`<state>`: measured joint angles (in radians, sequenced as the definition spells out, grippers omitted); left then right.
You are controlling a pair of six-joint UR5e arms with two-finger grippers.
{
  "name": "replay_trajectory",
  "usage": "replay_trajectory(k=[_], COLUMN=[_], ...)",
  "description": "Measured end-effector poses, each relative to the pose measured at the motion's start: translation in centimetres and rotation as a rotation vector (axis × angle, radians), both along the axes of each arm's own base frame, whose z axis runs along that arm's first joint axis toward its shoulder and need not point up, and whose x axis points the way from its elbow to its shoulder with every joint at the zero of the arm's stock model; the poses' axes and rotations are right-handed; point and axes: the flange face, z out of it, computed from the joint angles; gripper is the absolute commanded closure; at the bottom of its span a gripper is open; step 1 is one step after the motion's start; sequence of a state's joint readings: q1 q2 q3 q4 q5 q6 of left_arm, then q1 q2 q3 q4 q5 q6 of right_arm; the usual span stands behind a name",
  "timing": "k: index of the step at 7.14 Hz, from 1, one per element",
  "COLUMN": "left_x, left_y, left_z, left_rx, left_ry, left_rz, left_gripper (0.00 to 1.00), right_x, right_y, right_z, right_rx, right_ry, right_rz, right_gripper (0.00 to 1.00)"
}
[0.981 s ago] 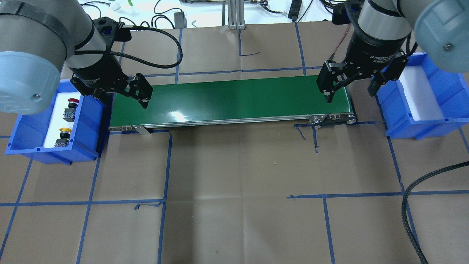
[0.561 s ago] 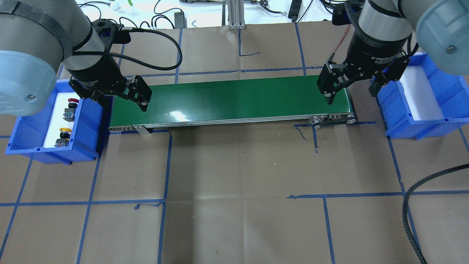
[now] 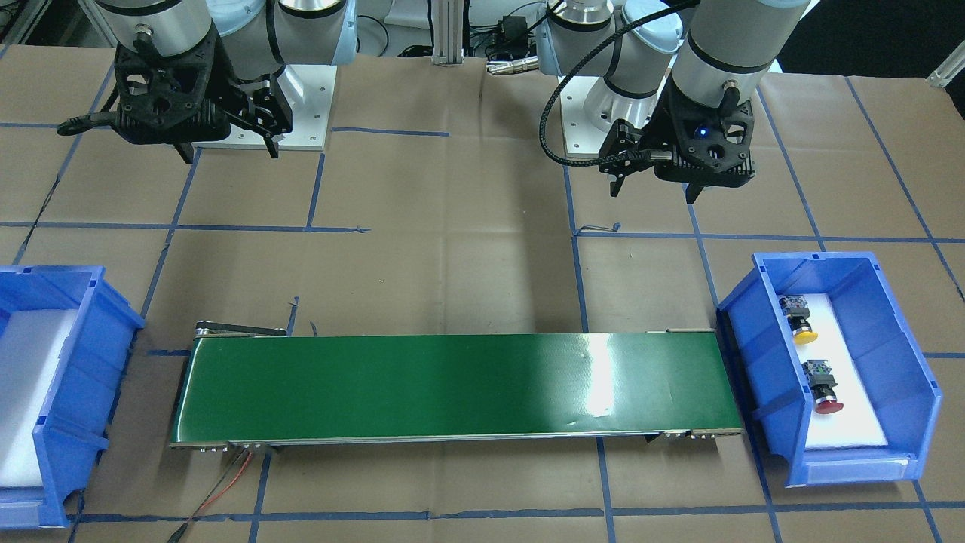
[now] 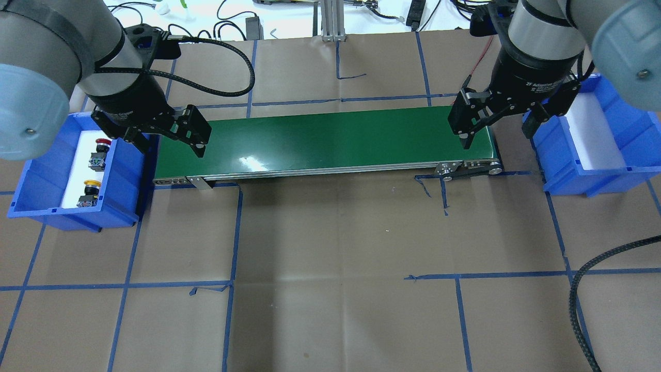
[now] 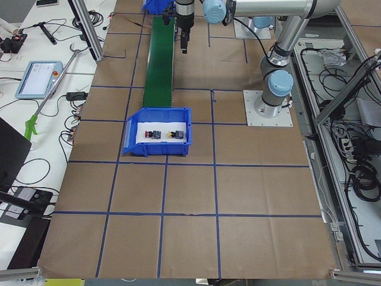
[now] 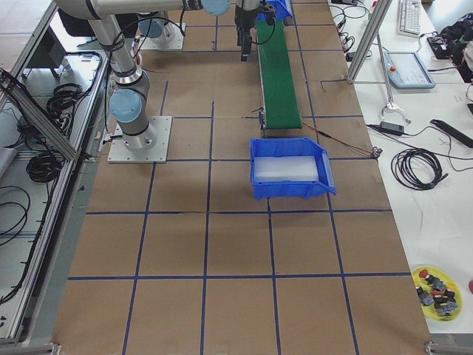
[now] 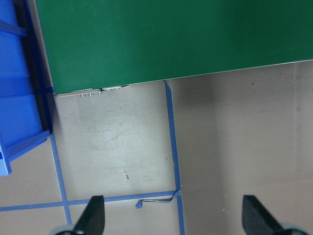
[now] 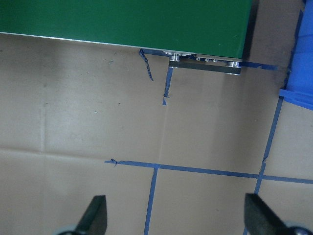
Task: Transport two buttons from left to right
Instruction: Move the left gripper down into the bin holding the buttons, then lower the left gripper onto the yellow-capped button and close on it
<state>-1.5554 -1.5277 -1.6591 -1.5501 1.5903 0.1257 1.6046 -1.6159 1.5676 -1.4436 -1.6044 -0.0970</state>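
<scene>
The two buttons lie in the blue left bin (image 4: 31, 178) on its white liner: the red button (image 4: 103, 142) at the far end, the yellow button (image 4: 91, 184) nearer. The front-facing view shows the yellow button (image 3: 801, 323) and the red button (image 3: 823, 388) in the same bin (image 3: 916, 392). My left gripper (image 4: 170, 147) hangs open and empty in front of the left end of the green conveyor belt (image 4: 330, 139), right of the bin. My right gripper (image 4: 497, 135) hangs open and empty in front of the belt's right end. Both wrist views show wide-apart fingers (image 7: 93, 218) (image 8: 93, 215) above brown paper.
A second blue bin (image 4: 640, 124) with a bare white liner stands right of the belt. The table is covered in brown paper with blue tape lines. A black cable (image 4: 578, 289) loops in at the front right. The robot bases (image 3: 301, 98) stand in front of the belt.
My left gripper has drifted a little left, toward the bin with the buttons. The right gripper has shifted slightly right. Both stay open; the buttons have not moved.
</scene>
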Motion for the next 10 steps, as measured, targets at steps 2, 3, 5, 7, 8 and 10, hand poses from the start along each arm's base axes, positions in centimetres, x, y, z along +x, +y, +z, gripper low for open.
replay_trajectory(k=[2,3,5,7,8,10], left_x=[0.5,1.5,6.9,14.7,18.7,25.9], left_y=[-0.3,-0.7,-2.0,-2.9,-3.3,-4.1], left_z=[-0.1,-0.3,-0.6,-1.4,-2.3,-4.7], left_rx=[0.003,0.005,0.009,0.021,0.03,0.029], left_ry=[0.002,0.004,0.01,0.015,0.02,0.022], left_rz=[0.001,0.016,0.04,0.015,0.005,-0.003], left_gripper=[0.0,0.0,0.0,0.0,0.0,0.0], right_x=[0.0,0.0,0.0,0.1,0.1,0.1], right_y=[0.0,0.0,0.0,-0.3,-0.4,-0.5], right_z=[-0.1,-0.1,-0.3,-0.7,-0.8,-0.9], right_rx=[0.002,0.005,0.008,0.017,0.018,0.018], right_ry=[0.001,0.001,0.002,0.002,0.0,-0.003], right_rz=[0.001,0.001,0.001,0.004,0.003,-0.001], right_gripper=[0.0,0.0,0.0,0.0,0.0,0.0])
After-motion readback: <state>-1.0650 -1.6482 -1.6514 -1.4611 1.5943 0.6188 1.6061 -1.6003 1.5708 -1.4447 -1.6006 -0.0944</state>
